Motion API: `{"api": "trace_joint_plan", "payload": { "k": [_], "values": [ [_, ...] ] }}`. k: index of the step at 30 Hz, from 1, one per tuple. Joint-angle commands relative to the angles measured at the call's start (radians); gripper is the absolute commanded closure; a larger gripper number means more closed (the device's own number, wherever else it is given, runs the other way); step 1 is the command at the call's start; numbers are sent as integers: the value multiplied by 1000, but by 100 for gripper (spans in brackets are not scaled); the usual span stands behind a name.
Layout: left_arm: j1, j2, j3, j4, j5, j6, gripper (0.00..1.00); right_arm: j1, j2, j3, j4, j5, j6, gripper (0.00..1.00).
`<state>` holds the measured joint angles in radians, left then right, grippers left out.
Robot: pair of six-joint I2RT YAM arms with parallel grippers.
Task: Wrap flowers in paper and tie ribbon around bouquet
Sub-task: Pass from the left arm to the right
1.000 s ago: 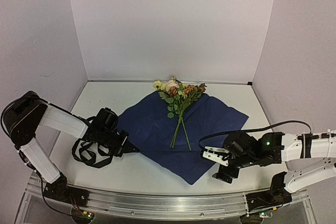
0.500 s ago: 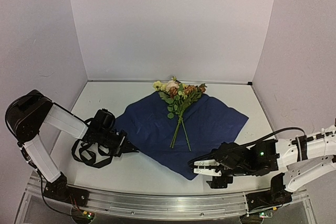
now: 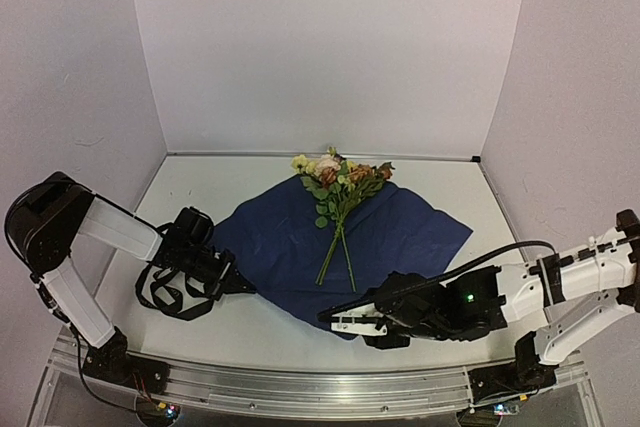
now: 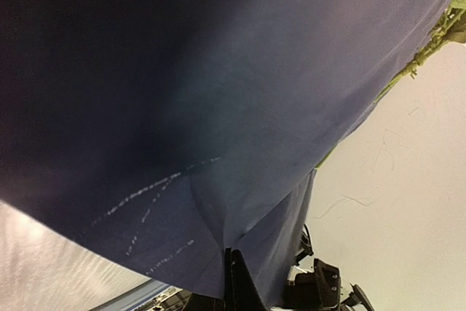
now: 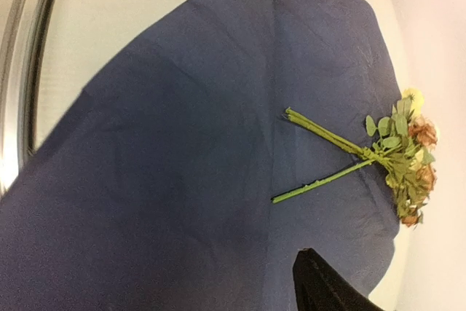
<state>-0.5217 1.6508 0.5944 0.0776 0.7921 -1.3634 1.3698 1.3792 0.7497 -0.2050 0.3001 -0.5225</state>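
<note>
Your left gripper [image 3: 238,285] is closed right down on the left corner of the paper [image 3: 280,247], and from the left wrist camera the deep blue sheet [image 4: 218,71] fills nearly the whole view, its creases meeting at the dark fingertip [image 4: 237,282]. Your right gripper [image 3: 340,321] hovers above the near corner of the same sheet. The pictures do not show how wide its jaws stand or whether they have the paper, because only one dark finger [image 5: 324,285] shows in the right wrist view. The flowers [image 3: 338,209] lie loose on the middle of the sheet, blooms toward the far wall and overhanging its far corner, thin green stems [image 5: 320,158] pointing back toward you. The sheet lies spread on the white table [image 3: 200,187], not wrapped.
</note>
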Motion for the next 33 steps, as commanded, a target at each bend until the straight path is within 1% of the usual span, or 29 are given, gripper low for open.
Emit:
{"api": "trace_joint_plan", "payload": {
  "k": [1, 4, 5, 6, 11, 14, 15, 16, 18, 24, 28, 31, 33],
  "values": [
    [6, -50, -1, -128, -57, 61, 100, 7, -69, 70, -165, -68, 94, 65],
    [6, -59, -16, -134, -72, 72, 100, 8, -72, 96, -220, -107, 132, 89],
    [5, -71, -18, -151, -85, 84, 100, 8, -74, 106, -246, -118, 147, 96],
    [6, -87, -19, -172, -101, 94, 100, 8, -75, 114, -263, -129, 159, 100],
    [6, -167, -16, -292, -190, 166, 100, 8, -82, 148, -315, -149, 226, 100],
    [5, -207, -15, -337, -233, 181, 99, 8, -54, 189, -346, -97, 217, 100],
    [6, -218, -9, -356, -254, 191, 96, 7, -34, 208, -354, -82, 204, 100],
    [6, -230, 1, -381, -279, 201, 91, 4, -20, 222, -356, -70, 196, 100],
    [6, -253, 25, -433, -322, 232, 77, -18, 23, 259, -356, -68, 183, 100],
    [5, -337, 105, -533, -445, 312, 54, -137, 145, 380, -356, -123, 172, 100],
    [5, -380, 187, -583, -535, 377, 44, -208, 218, 450, -356, -138, 173, 100],
    [5, -423, 226, -568, -572, 433, 43, -262, 286, 516, -355, -144, 163, 100],
    [4, -451, 237, -521, -571, 476, 44, -296, 332, 558, -354, -153, 151, 100]
  ]
}}
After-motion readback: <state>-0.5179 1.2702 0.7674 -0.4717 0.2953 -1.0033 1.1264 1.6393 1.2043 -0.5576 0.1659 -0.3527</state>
